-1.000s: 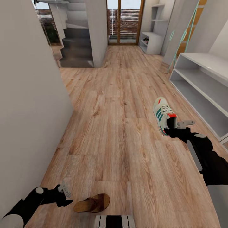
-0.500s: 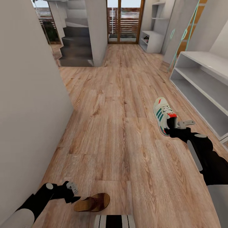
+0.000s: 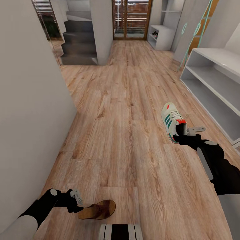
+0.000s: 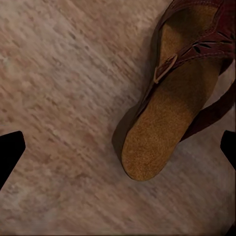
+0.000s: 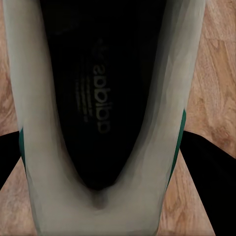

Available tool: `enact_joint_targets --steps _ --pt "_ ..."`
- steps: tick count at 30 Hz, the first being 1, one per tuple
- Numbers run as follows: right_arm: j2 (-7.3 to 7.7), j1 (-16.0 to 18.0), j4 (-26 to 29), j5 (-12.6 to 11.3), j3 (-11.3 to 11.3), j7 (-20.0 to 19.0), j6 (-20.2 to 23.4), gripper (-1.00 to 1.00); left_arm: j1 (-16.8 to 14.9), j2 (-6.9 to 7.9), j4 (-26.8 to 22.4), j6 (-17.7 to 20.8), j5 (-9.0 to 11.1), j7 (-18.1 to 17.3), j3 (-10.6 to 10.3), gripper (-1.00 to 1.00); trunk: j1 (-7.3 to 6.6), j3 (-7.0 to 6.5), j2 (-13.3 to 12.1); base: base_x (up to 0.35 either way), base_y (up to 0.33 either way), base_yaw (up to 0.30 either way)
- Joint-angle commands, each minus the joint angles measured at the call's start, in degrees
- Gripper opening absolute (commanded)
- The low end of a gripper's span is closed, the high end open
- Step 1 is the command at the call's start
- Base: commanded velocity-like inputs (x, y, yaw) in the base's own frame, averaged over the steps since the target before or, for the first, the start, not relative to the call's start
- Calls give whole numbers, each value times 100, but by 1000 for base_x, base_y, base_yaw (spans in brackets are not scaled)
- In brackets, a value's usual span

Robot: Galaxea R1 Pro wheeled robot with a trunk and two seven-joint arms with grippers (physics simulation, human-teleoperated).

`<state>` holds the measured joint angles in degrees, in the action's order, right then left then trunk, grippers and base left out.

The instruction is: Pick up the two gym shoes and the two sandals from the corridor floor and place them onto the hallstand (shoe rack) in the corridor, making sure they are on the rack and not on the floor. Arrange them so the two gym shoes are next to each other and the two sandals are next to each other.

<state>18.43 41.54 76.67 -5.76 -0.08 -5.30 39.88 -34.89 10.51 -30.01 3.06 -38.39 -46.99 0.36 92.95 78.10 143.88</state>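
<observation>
One white gym shoe (image 3: 172,120) with green stripes hangs just above the corridor floor (image 3: 126,140). My right gripper (image 3: 185,134) is shut on its heel. In the right wrist view the black fingers (image 5: 204,169) press both sides of the gym shoe (image 5: 103,73). A brown sandal (image 3: 97,210) lies on the floor at the near edge. My left gripper (image 3: 78,201) hovers at its tan end, open. In the left wrist view the sandal (image 4: 172,113) lies between the wide-spread fingertips (image 4: 10,152), nearer one side. The light-grey hallstand (image 3: 213,75) stands at the right.
A grey wall (image 3: 30,100) runs close along my left. Stairs (image 3: 78,43) and a glass door (image 3: 131,20) close the far end, with a second white shelf unit (image 3: 161,36) beside them. My base (image 3: 120,232) shows at the bottom edge. Open floor lies ahead.
My left gripper has moved right and closer to the sandal's end. The head camera has tilted down a little. The right arm still holds the gym shoe in the same pose.
</observation>
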Motion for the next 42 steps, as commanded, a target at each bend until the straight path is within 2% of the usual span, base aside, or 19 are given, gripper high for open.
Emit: enact_joint_targets --steps 1,4,8,21,25,30,34,40,42 --pt "2 3 5 -50 -1 11 28 -100 0 12 -12 32 -17 -168 -47 100 -1 6 2 0 0 0" --pt "2 3 4 -49 -1 11 29 -100 -6 41 -26 26 -60 -434 -122 100 -1 8 2 0 0 0" --pt "14 3 1 -47 -1 12 29 -100 -78 68 -35 13 -205 -556 -153 100 2 32 3 0 0 0" --pt "20 3 -11 -40 -9 12 29 -100 -213 65 -33 10 -264 -569 -151 100 35 406 20 0 0 0" --pt "21 3 -12 -40 -10 13 29 -100 -225 60 -42 15 -289 -572 -155 100 35 432 20 0 0 0" --pt "20 3 -12 -33 -10 19 30 -100 -278 27 -42 33 -473 -574 -154 100 35 439 20 0 0 0" --pt "20 3 -26 -37 -10 17 29 -100 -294 -3 -40 37 -514 -574 -158 100 35 440 20 0 0 0" --pt "27 -1 -37 -35 -13 18 32 -100 -299 -22 -40 42 -534 -568 -242 100 50 598 28 0 0 0" --pt "28 -2 -38 -36 -16 19 34 -100 -299 -29 -40 44 -535 -567 -267 100 50 611 28 0 0 0"
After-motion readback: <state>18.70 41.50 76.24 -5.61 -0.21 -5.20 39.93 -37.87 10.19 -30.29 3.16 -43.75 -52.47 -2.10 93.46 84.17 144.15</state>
